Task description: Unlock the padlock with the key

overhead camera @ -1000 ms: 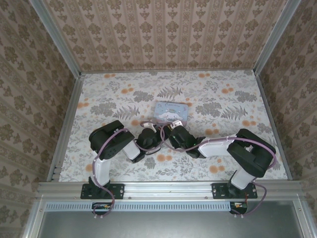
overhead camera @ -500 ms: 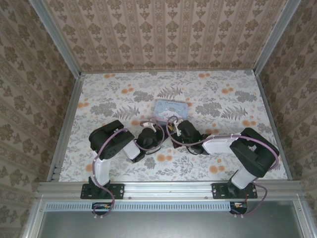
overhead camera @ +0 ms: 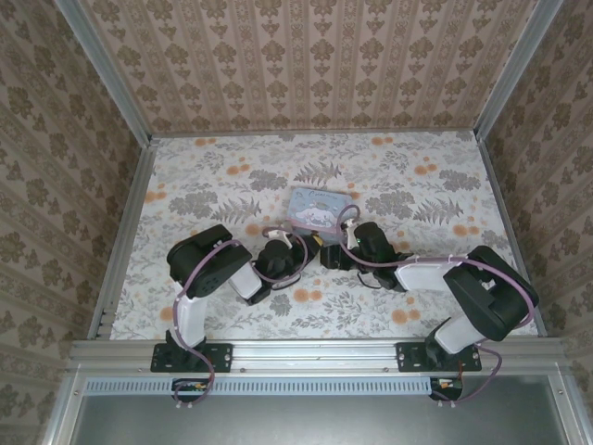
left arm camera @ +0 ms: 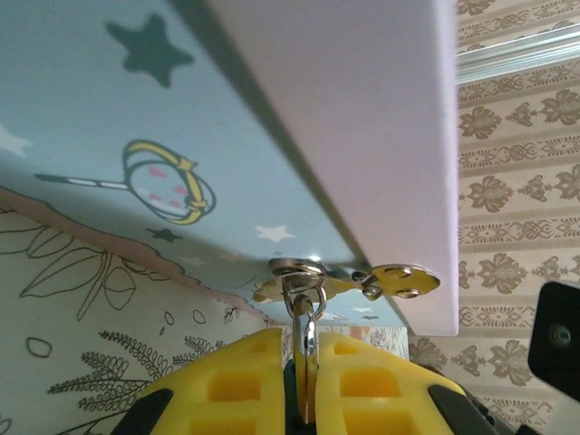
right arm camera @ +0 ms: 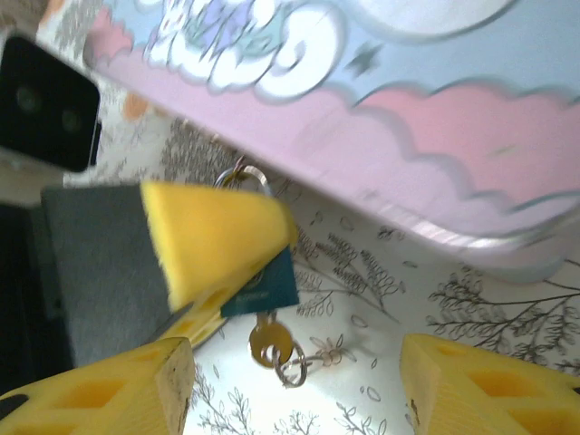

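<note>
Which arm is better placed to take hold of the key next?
Right. The right gripper is open and faces the key, which hangs just below the padlock. The left gripper is shut on the padlock beside the tin, so it looks occupied.

The tin (right arm camera: 435, 136) sits right against the padlock (right arm camera: 263, 288) clamped in your left gripper (left arm camera: 304, 373), so there's no way in from the far side. The key (right arm camera: 270, 344) hangs below the padlock over bare table (right arm camera: 381, 304). Your right gripper (right arm camera: 299, 390), fingers spread wide, faces it with open room between.
</note>
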You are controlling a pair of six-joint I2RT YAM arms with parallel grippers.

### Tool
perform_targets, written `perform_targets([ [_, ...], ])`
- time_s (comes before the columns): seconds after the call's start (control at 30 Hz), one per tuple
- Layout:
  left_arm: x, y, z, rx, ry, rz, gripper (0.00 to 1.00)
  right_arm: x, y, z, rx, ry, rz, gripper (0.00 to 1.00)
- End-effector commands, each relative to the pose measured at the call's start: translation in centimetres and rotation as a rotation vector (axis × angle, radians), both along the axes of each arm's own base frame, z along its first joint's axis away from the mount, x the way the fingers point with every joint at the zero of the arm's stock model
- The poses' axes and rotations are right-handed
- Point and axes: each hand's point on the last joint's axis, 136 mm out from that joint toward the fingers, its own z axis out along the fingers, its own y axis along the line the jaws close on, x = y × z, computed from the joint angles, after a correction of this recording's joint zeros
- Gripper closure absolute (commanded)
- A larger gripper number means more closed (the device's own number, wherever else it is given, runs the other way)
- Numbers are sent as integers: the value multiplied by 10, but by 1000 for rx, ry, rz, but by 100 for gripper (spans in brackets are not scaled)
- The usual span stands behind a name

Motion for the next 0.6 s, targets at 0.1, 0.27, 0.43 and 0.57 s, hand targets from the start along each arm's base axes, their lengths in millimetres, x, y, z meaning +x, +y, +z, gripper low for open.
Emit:
perform_targets([
  [0.1, -17, 8, -21, 71, 22, -43, 82, 24, 12, 16, 181, 17, -78, 37],
  [0.27, -21, 14, -11, 70, 0, -45, 64, 39, 13, 16, 229, 22, -122, 37],
  [0.43, -25, 20, -1, 60, -11, -50, 52, 55, 11, 25, 262, 15, -153, 37],
  [0.57, -27, 27, 10, 60, -20, -50, 45, 75, 4, 37, 296, 1, -187, 37],
])
